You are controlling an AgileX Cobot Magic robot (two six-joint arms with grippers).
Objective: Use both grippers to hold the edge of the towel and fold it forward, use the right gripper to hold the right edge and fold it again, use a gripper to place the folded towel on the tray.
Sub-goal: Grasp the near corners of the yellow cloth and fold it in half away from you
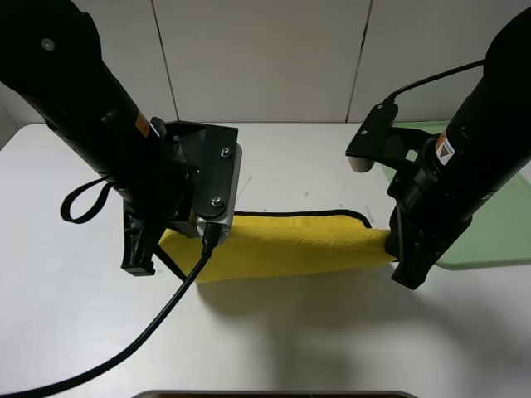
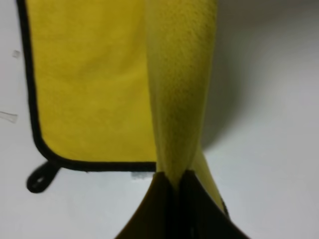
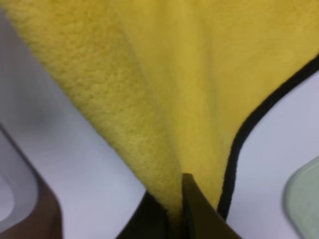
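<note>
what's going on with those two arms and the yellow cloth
Two robot arms are partway through the first fold of a yellow towel on a white table. The left gripper and the right gripper are each shut on one end of the towel's edge and hold it lifted. The far part, with its black trim and corner loop, lies flat on the table. The green tray sits at the right, behind the right arm.

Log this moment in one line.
stage: first fold | left gripper: shut on towel | right gripper: shut on towel | tray: towel not on it
</note>
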